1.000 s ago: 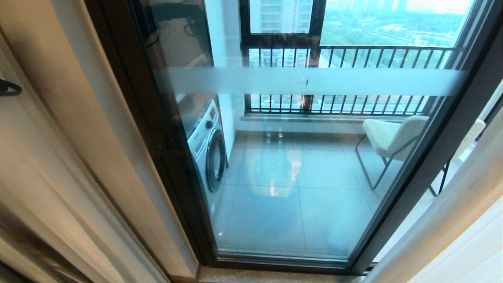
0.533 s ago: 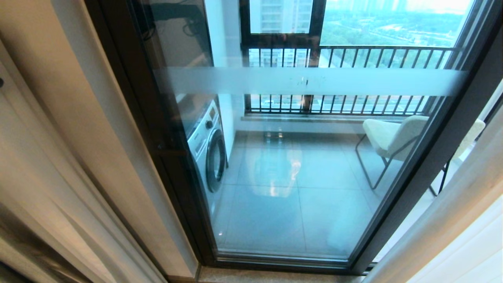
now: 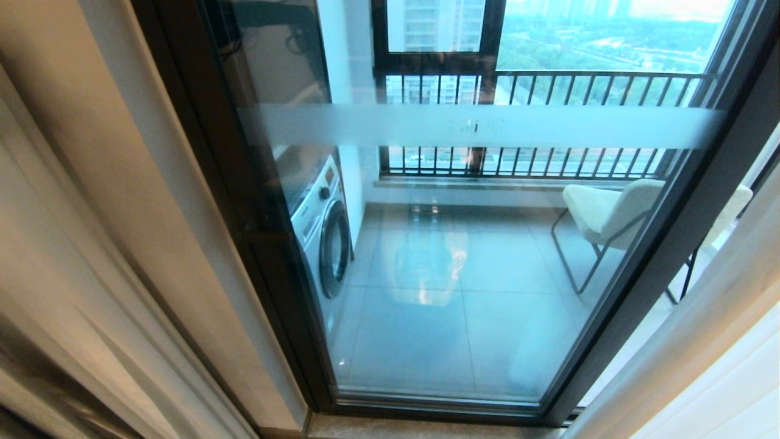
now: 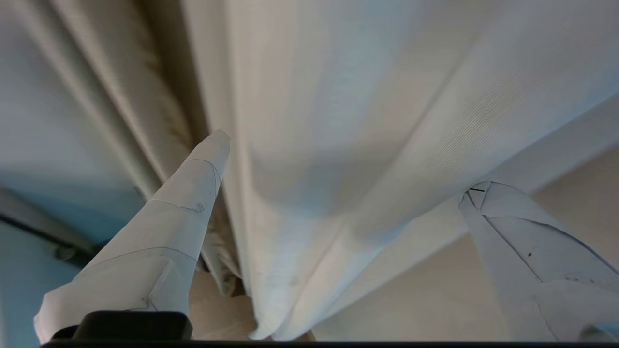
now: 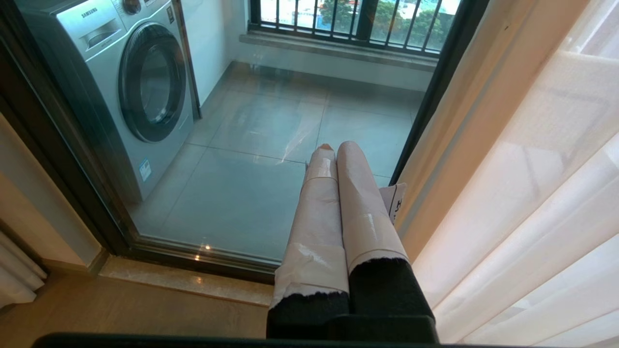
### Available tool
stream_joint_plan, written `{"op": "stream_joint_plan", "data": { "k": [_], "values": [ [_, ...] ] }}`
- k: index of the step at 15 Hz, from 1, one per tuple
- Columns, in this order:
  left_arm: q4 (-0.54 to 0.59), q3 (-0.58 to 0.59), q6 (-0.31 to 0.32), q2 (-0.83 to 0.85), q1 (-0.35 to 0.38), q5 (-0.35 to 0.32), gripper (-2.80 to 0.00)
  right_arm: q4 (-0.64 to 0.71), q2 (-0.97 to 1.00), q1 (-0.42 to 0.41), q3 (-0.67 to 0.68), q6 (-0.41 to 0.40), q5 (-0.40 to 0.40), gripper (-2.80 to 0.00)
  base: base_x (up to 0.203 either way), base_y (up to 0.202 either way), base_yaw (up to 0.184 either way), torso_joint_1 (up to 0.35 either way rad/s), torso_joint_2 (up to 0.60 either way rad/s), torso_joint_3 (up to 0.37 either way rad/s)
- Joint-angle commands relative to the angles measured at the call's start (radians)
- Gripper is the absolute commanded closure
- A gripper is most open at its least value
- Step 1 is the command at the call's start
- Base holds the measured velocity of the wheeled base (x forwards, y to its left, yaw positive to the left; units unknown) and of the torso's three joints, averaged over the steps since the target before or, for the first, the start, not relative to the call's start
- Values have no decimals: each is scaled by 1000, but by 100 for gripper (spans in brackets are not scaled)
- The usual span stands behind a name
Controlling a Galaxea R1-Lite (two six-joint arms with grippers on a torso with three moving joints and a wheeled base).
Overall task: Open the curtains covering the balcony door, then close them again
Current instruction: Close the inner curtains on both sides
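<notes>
My left claw (image 4: 343, 159) spread wide, holding nothing; curtains (image 4: 338, 121) between fingers, folds running lengthwise ahead, ends cut off. Right claw (image 5: 333, 147) pinched shut, empty, balcony door (image 5: 251, 145) ahead.

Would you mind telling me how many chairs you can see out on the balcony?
2: one cream chair stands behind the balcony door, right of centre; a second chair shows partly beyond the door's right frame post. Others may be hidden by the curtains.

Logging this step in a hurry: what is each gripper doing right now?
Left gripper: open, fingers astride a fold of the sheer white curtains, not gripping.
Right gripper: shut, holding nothing.
</notes>
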Motion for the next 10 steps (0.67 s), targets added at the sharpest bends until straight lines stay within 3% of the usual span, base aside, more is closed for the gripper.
{"op": "stream_joint_plan", "data": {
  "k": [1,6,10],
  "values": [
    [1,-1,1,0,3,-46,-280,-1,0,0,0,-1,1,0,0,0,0,0,0,0],
    [-81,-1,17,14,17,-174,-280,-1,0,0,0,-1,1,0,0,0,0,0,0,0],
    [-203,0,33,32,20,-213,-280,-1,0,0,0,-1,1,0,0,0,0,0,0,0]
  ]
}}
